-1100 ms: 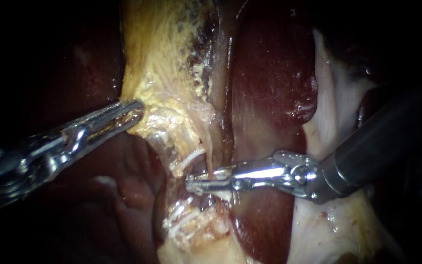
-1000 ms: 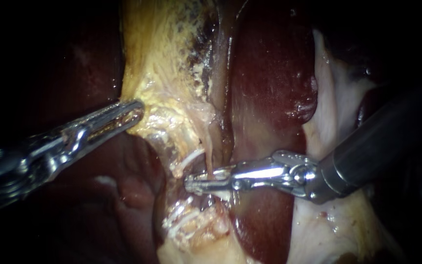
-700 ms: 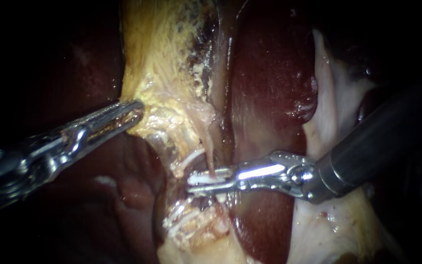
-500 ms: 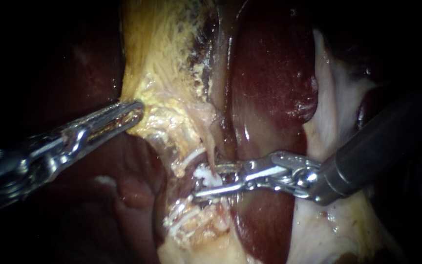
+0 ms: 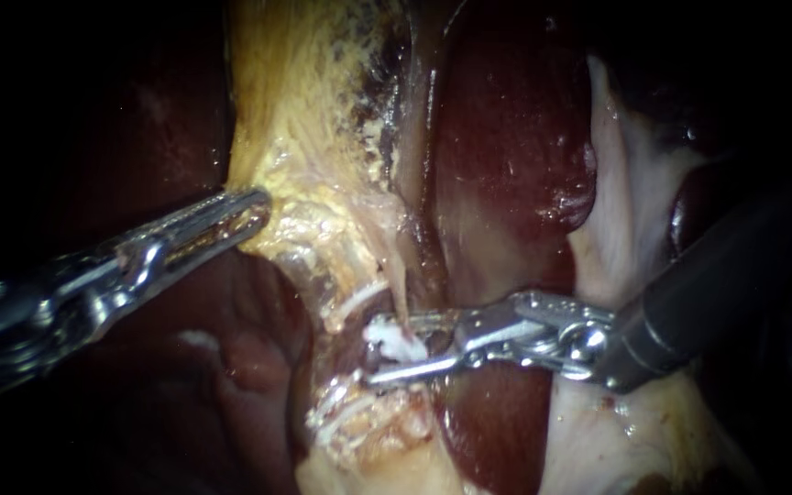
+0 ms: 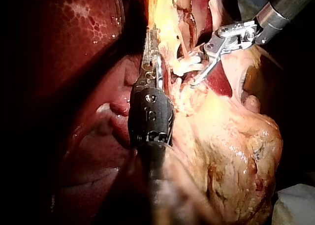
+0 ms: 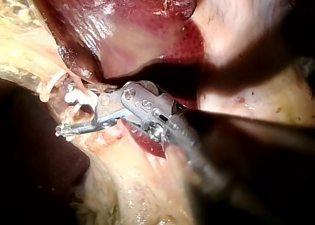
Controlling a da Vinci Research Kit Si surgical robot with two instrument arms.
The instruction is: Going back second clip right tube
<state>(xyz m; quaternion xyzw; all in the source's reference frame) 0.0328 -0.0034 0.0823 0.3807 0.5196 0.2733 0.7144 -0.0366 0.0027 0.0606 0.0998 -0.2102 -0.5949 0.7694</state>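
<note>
A thin pink tube (image 5: 398, 291) runs down from the yellow gallbladder (image 5: 295, 110) between it and the dark red liver (image 5: 506, 156). A white clip (image 5: 394, 336) sits across this tube's lower end. My right instrument (image 5: 376, 350) has its jaws open around the clip, one above it and one below, with a gap showing. The right wrist view shows the same clip (image 7: 78, 97) just ahead of the open right instrument (image 7: 66, 114). My left instrument (image 5: 251, 213) is shut on the gallbladder's edge and holds it to the left; the left wrist view shows its jaws (image 6: 150, 52) together along the yellow tissue.
Another white clip (image 5: 357, 298) lies just left of the tube, and more white clips (image 5: 334, 417) sit lower on the pale fatty tissue. Pale membrane (image 5: 625, 220) lies behind the right instrument's dark shaft (image 5: 717, 275).
My right instrument's jaws were together around the tube; they have now opened and drawn slightly back to the right, leaving a white clip on the tube. The left instrument has not moved.
</note>
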